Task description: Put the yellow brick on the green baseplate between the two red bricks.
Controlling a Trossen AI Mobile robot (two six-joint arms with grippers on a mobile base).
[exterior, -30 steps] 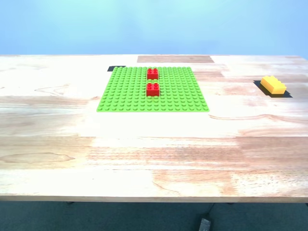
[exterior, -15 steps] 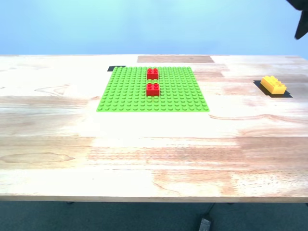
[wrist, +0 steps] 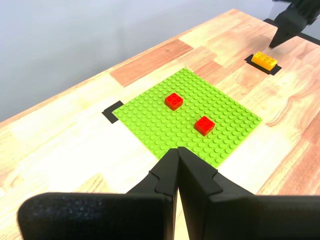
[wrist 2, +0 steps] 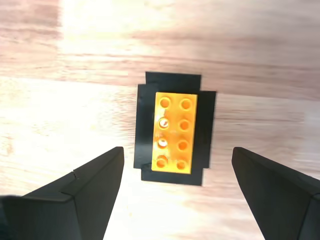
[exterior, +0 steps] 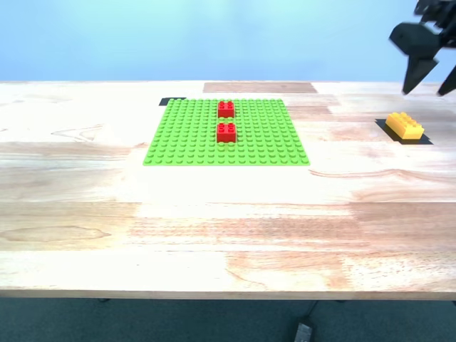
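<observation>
My second gripper (exterior: 429,84) hangs spread wide above the yellow brick (wrist 2: 174,132), which lies on the table (exterior: 228,214) below its fingers; the exterior view crops it. My first gripper (wrist: 177,152) is pressed together.

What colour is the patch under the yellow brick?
Black, under the yellow brick; the second wrist view shows the patch best.

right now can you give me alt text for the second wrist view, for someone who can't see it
Seen from above, the yellow brick lies flat, studs up, on a black patch on the wooden table. The wide-open black jaws of my second gripper hang above it, one on either side and not touching it.
</observation>
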